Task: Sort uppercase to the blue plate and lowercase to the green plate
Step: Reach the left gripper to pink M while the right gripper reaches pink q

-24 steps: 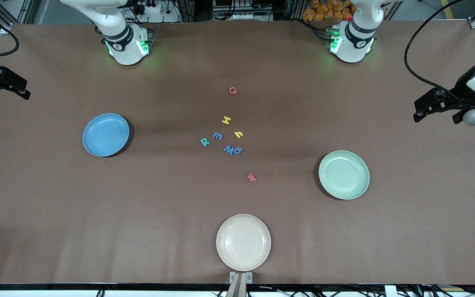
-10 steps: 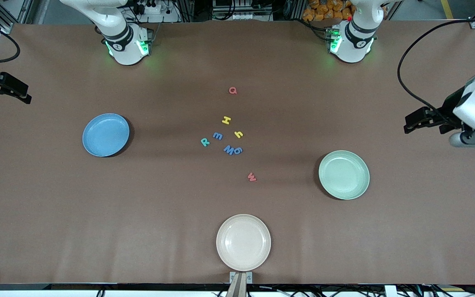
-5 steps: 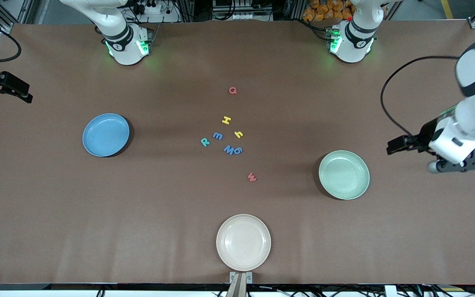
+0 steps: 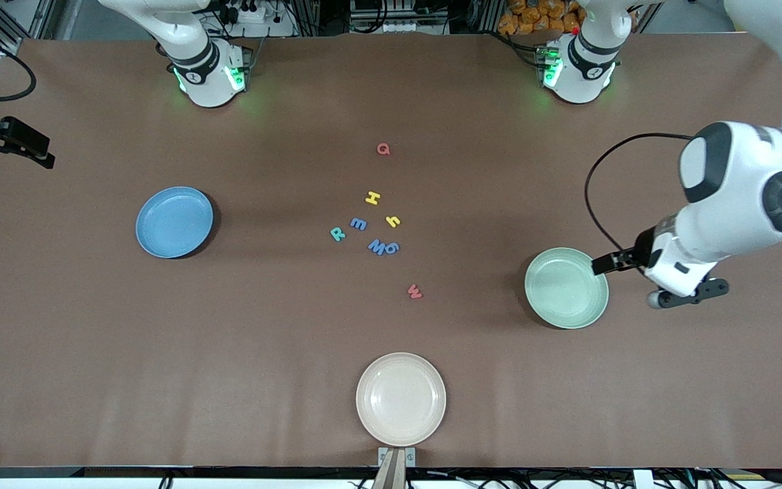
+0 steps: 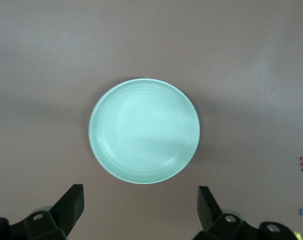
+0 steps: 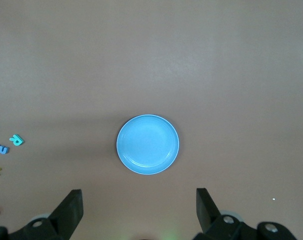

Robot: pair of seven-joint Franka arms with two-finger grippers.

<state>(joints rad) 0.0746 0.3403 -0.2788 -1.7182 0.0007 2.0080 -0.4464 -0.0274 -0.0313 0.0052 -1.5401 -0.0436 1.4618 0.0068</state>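
Note:
The uppercase letters lie mid-table: red Q (image 4: 383,149), yellow H (image 4: 373,197), teal R (image 4: 337,234), blue M (image 4: 377,246). The lowercase lie among them: blue m (image 4: 358,223), yellow h (image 4: 393,221), a blue rounded letter (image 4: 393,248), red w (image 4: 415,292). The blue plate (image 4: 174,222) and green plate (image 4: 566,287) hold nothing. My left gripper (image 4: 609,262) hangs open over the green plate's (image 5: 144,131) rim, toward the left arm's end. My right gripper (image 4: 12,160) waits open, high over the table edge at the right arm's end; its wrist view shows the blue plate (image 6: 147,144).
A beige plate (image 4: 400,399) sits near the table's front edge, nearer to the front camera than the letters. Both arm bases stand along the back edge. A black cable loops from the left arm's wrist above the green plate.
The left arm has swung in from the table's end and come down, so its gripper now hangs at the green plate's rim. The right arm, letters and plates have stayed put.

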